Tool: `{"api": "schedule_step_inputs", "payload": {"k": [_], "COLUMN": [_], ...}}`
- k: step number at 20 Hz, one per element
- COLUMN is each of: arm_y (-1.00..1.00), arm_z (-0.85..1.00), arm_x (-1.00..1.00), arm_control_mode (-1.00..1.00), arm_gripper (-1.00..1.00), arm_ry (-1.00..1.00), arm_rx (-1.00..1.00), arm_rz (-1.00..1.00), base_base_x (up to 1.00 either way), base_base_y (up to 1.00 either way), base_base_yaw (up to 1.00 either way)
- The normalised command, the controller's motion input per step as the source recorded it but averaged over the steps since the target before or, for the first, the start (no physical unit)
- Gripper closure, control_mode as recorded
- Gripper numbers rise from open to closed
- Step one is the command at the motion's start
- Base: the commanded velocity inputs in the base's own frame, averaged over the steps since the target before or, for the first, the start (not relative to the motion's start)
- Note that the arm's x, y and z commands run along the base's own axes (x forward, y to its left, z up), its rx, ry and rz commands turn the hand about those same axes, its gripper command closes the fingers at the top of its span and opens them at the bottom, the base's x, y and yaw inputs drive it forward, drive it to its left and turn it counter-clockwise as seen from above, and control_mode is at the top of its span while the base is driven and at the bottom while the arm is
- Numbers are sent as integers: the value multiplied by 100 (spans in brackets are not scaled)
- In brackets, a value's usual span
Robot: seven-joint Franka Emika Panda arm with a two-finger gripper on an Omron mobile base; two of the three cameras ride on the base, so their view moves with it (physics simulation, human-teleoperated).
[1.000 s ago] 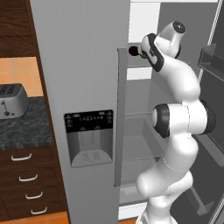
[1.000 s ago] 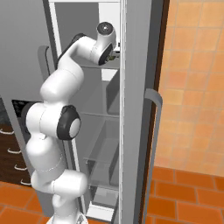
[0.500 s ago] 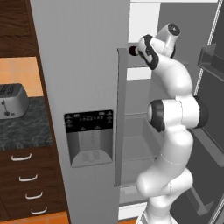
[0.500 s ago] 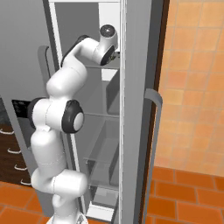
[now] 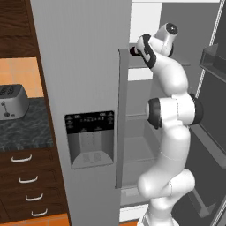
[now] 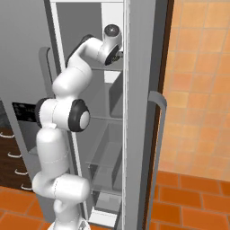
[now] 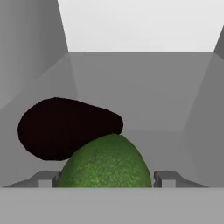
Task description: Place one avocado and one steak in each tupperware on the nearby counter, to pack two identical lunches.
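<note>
My gripper [image 7: 106, 179] reaches into the open fridge at an upper shelf [image 5: 170, 65]. A green avocado [image 7: 105, 162] sits between its fingertips [image 7: 45, 178], and both tips press against the avocado's sides. Just behind and left of the avocado lies a very dark, rounded lump [image 7: 61, 127]; I cannot tell whether it is the steak. From the base cameras, the hand [image 5: 140, 50] is tucked past the edge of the shut fridge door, and my gripper [image 6: 120, 54] is partly hidden. The counter [image 5: 22, 128] lies at the far left. The tupperware is out of view.
A silver toaster [image 5: 11, 102] stands on the counter above drawers [image 5: 26, 181] with silver handles. The shut grey fridge door [image 5: 84, 88] carries a dispenser panel [image 5: 90, 139]. The open fridge door [image 6: 141, 112] stands on the right. Grey shelf walls [image 7: 30, 52] close in around the hand.
The arm has pushed the hand a little deeper onto the upper fridge shelf, and the fingers have closed in from wide open onto the avocado.
</note>
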Motion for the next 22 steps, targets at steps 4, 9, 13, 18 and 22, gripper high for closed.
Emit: {"api": "schedule_step_inputs", "payload": {"k": [4,9,13,18,22], "arm_y": [0,-9,-11,0,23], "arm_z": [-46,-3,50,22,0], "arm_x": [-2,-36,-64,-99,-100], "arm_control_mode": [-100,-100,-100,-100,-100], "arm_gripper": [100,100,100,100,100], "arm_ry": [0,0,-4,-5,0], "arm_rx": [0,2,2,1,0], "arm_rz": [0,0,0,0,0], "base_base_x": [0,0,0,0,0], "base_base_y": [0,0,0,0,0], "base_base_yaw": [0,0,0,0,0]}}
